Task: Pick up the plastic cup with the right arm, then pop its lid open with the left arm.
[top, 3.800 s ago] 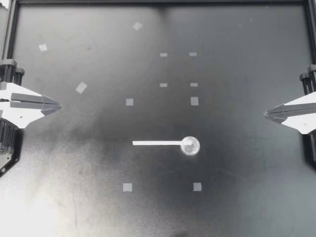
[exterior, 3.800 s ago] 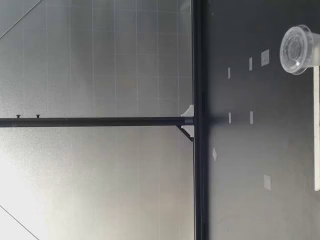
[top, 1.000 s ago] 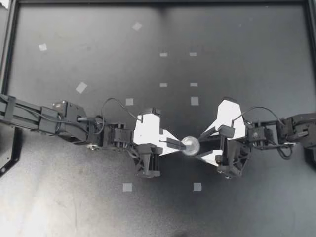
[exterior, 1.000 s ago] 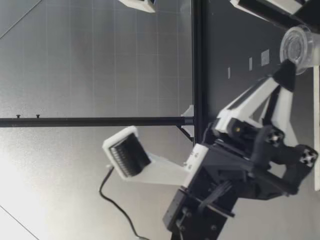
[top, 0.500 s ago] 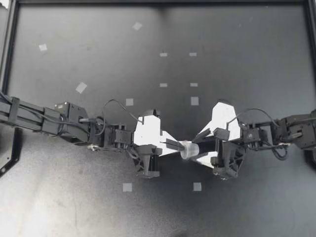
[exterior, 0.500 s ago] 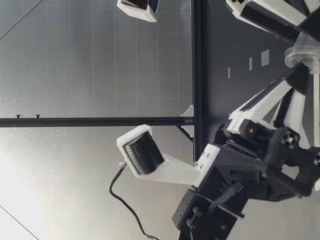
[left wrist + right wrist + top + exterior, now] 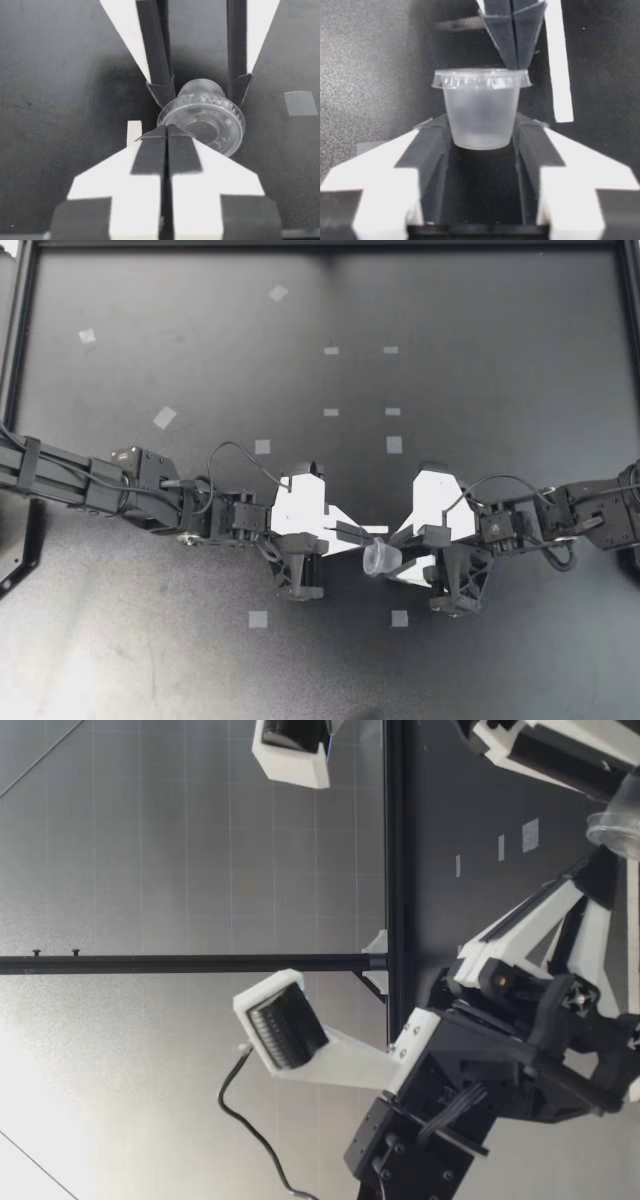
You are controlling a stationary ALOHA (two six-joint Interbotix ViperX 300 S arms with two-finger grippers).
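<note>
Fingers of left gripper (image 7: 352, 533): pressed together, tips at the lid rim of clear cup (image 7: 379, 559), contact unclear; right gripper (image 7: 395, 553): fingers clamped on the cup's sides; white strip (image 7: 376, 530): mostly hidden beneath the left gripper.

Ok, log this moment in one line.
right gripper: shut on lidded clear cup, tilted | left gripper: shut, tips at lid rim | white strip: on table

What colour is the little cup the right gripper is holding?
Clear, slightly frosted plastic cup; best seen in the right wrist view.
</note>
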